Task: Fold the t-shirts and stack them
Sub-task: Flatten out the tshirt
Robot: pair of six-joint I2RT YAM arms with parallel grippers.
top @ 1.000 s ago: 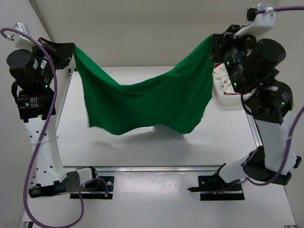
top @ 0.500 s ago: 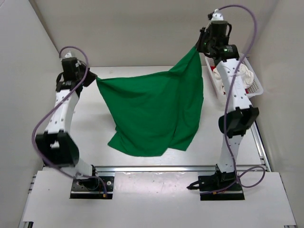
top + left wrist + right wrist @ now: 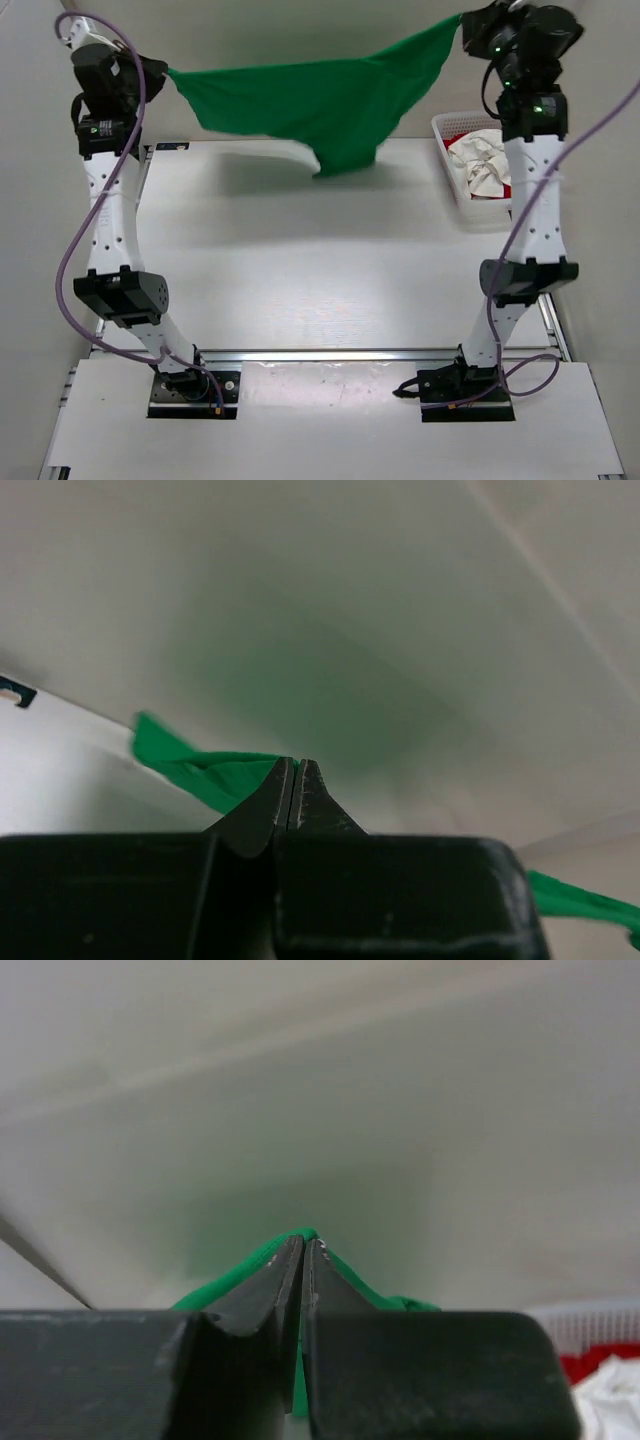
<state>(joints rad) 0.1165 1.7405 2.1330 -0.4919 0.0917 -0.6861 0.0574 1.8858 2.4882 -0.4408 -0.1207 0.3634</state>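
The bright green t-shirt (image 3: pixel 320 100) hangs stretched in the air at the back of the table, held by both arms. My left gripper (image 3: pixel 165 72) is shut on its left corner; the cloth (image 3: pixel 200 770) shows beside the fingertips. My right gripper (image 3: pixel 462 22) is shut on its right corner; green cloth (image 3: pixel 240 1270) wraps the closed tips. The shirt's middle sags down to a point above the table's back edge. The off-white t-shirt (image 3: pixel 485 165) and the red t-shirt (image 3: pixel 462 125) lie crumpled in the basket, the red one mostly hidden.
The white mesh basket (image 3: pixel 440 130) stands at the table's back right, under the right arm. The back wall is close behind both grippers. The table (image 3: pixel 320 270) runs between the arms' bases.
Both grippers have swung slightly down and back toward the wall, carrying the green shirt through the air and stretching it wide between them.
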